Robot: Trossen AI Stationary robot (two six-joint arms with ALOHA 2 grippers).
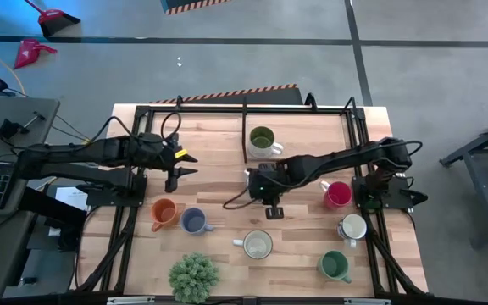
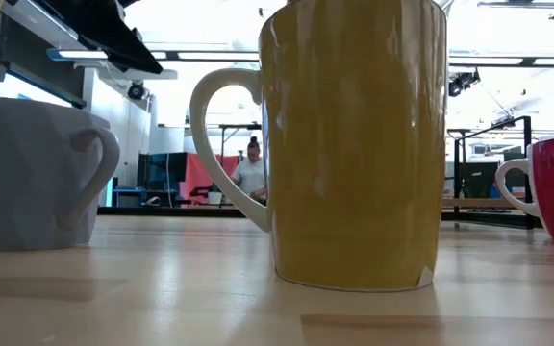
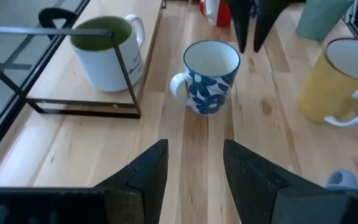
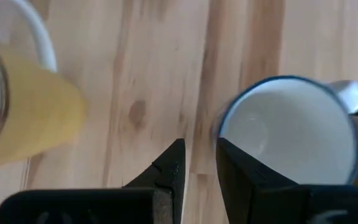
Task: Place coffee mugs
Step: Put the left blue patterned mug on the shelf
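The blue-and-white leaf-patterned mug (image 3: pixel 211 74) stands upright on the wooden table (image 1: pixel 219 144), its rim just beside the fingertips of the right gripper (image 4: pixel 197 165). That gripper hangs over the middle of the table with its fingers only narrowly apart and nothing between them. On the gripper's other side stands a yellow mug (image 4: pixel 30 118) with a white handle, close to it but not touching. The left gripper (image 3: pixel 194 168) faces the leaf-patterned mug from well apart, its fingers spread and empty. Off to one side of the left gripper's line, a white mug with an olive-green inside (image 3: pixel 107 53) sits behind a dark metal frame bar (image 3: pixel 82 106). In the high view, an orange mug (image 1: pixel 163 212) and a blue-grey mug (image 1: pixel 194 222) stand near the left gripper. A magenta mug (image 1: pixel 337 195), a white mug (image 1: pixel 352 227) and a dark green mug (image 1: pixel 335 266) lie along the right arm's side.
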